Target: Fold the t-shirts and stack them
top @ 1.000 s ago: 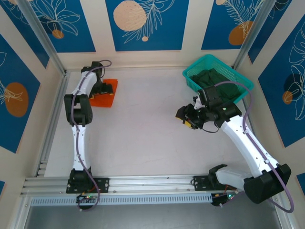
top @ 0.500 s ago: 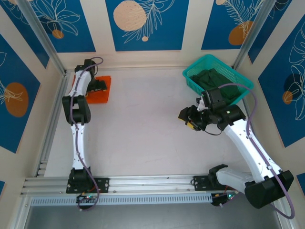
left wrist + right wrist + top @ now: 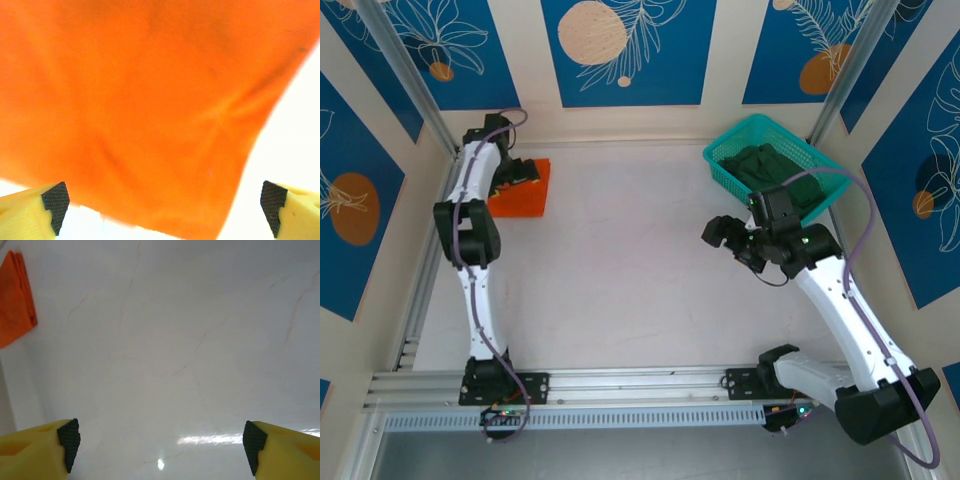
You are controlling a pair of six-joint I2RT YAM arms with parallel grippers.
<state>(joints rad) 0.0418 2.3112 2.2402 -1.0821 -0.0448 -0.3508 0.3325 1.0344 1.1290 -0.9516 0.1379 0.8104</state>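
ok, both sets of jaws spread, nothing pinched.
i see the left gripper [image 3: 165, 200] wide apart, close over the folded orange shirt [image 3: 523, 193] at the far left corner of the table [image 3: 620, 280]. right gripper [image 3: 160, 442] is wide too, over bare table mid-right. green shirt [image 3: 772, 168] sits crumpled in the basket [image 3: 718, 158], far right.
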